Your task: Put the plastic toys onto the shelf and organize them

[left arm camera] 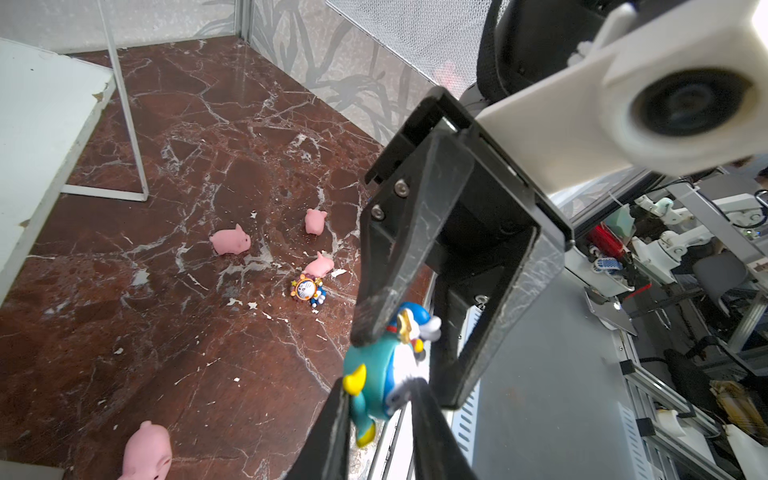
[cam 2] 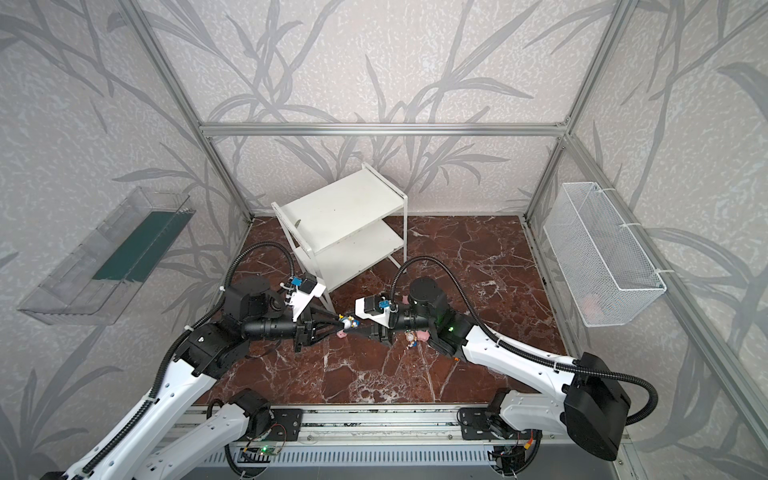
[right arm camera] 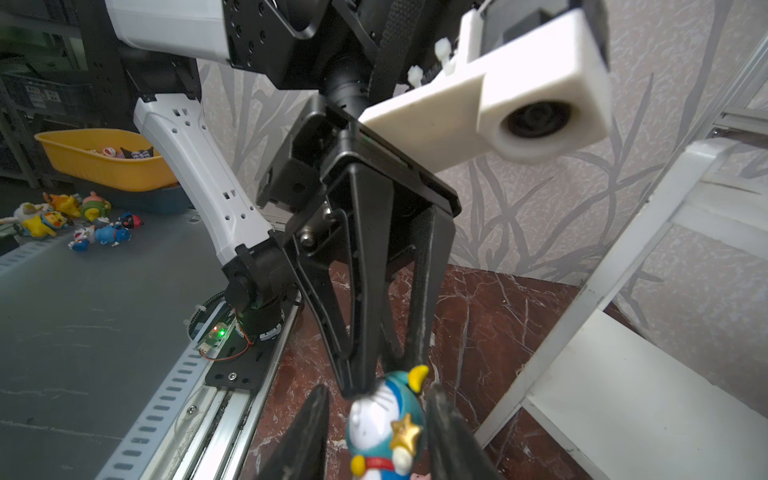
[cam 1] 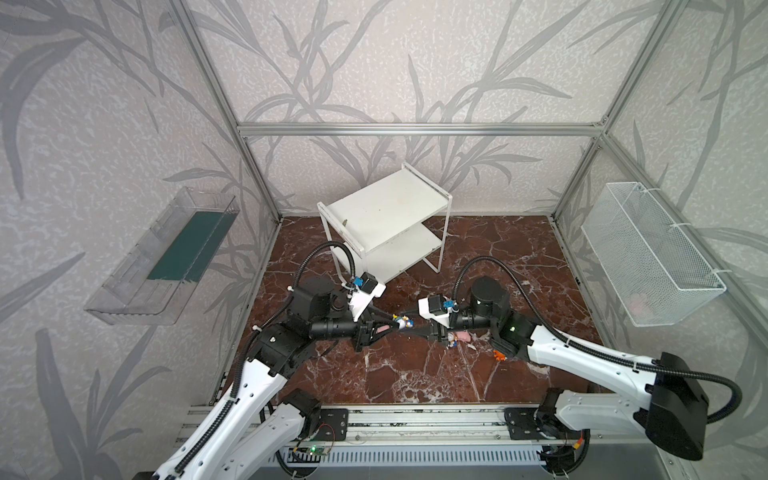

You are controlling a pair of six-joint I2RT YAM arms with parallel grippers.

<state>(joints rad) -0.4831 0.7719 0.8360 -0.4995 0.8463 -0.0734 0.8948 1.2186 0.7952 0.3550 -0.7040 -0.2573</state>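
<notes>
- Left wrist view is where it's shown best: the blue figurine (left arm camera: 386, 370) is pinched head-first in the left gripper (left arm camera: 380, 386). Both fingers are pressed against the horned teal hood, so it's judged to be properly held there.
- Its long axis is laid along the line from one gripper to the other. The hood end is buried in the left fingers, and the body and feet are pointed into the right gripper (right arm camera: 378, 388).
- That right gripper is set fairly narrow but loose. A sliver of gap can be seen on each side of the toy in the right wrist view. From the left wrist, one fingertip (left arm camera: 365, 322) is just touching the toy and the other sits clear, so nothing is judged to be gripped by it.
- The pair is parked tip to tip, with the toy hung in the air above the floor (left arm camera: 187, 353).
- The shelf (cam 1: 386, 208) is found off to the side of the left gripper, away from the robot's base and near that wrist. The left arm is the nearer one, and no toys can be made out on either board.
- Probably needed next: the toy pulled back along that axis, clear of the right fingers, then swung sideways to the shelf.
- Further out, the pink pigs (left arm camera: 230, 251) and a second figurine (left arm camera: 307, 289) are scattered on the floor below.
</notes>
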